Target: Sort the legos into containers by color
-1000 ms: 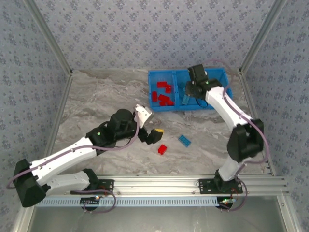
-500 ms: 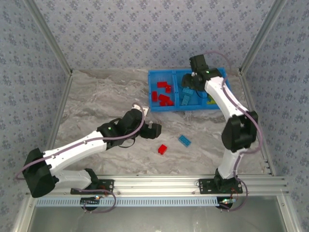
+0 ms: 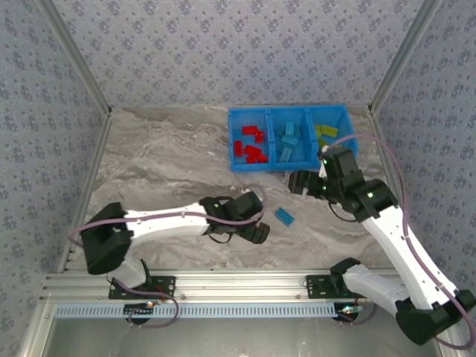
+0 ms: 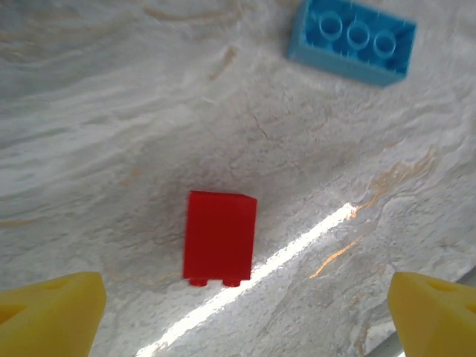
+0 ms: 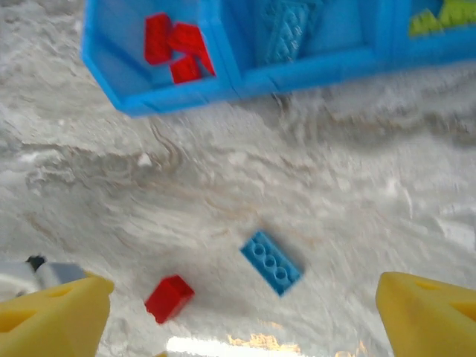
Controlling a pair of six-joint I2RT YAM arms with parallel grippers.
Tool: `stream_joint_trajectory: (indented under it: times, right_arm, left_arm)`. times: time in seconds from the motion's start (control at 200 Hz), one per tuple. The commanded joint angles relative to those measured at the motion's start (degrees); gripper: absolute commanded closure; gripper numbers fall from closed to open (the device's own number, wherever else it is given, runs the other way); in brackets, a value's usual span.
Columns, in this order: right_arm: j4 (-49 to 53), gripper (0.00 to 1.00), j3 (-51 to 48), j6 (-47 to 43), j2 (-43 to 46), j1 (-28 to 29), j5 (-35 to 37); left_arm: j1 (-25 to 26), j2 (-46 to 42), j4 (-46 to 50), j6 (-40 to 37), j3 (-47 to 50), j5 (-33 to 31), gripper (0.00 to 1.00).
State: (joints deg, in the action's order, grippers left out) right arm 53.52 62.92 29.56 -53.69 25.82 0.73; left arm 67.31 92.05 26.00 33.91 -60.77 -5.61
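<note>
Left wrist view: your left tool [image 4: 238,316] spread wide, empty; yellow fingertips [image 4: 46,312] flank loose red brick [image 4: 220,236], not touching it. That brick lies on bench [image 4: 111,111], well in front of bin tray [image 3: 230,141]. Loose blue brick [image 4: 352,42] lies on bench too, nearer bin tray than red one. Your right tool [image 3: 301,182] hangs just in front of bin tray's right half, fingers parted, nothing held. Inside bin tray: red bricks [image 3: 250,145] in left compartment, blue bricks [image 3: 287,141] in middle, yellow-green bricks [image 3: 324,131] in right.
</note>
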Motion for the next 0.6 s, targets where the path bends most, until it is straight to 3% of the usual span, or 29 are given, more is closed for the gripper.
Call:
stream_joint_trajectory:
  times: [0.0,0.095,0.2,0.275,0.595]
  right_arm:
    - [5.0,0.03,-2.5,3.3,2.3,0.2,0.8]
    - [6.7,0.01,-3.1,3.6,2.7,0.2,0.0]
    - [7.3,0.01,-3.8,3.7,2.6,0.3,-1.0]
    - [8.0,0.00,-3.9,3.6,2.6,0.3,-2.2]
    - [9.0,0.00,-6.3,2.2,3.3,0.2,-18.2]
  left_arm:
    - [1.1,5.0,3.6,-2.9,-3.3,-0.4,0.08]
    - [1.2,8.3,1.8,-3.1,-4.4,-0.3,0.22]
    - [1.2,10.6,0.3,-2.9,-5.4,-0.8,0.51]
    - [1.2,11.8,0.4,-2.5,-6.0,-1.7,0.66]
    - [1.0,10.0,-1.1,-2.6,-4.3,-5.8,0.80]
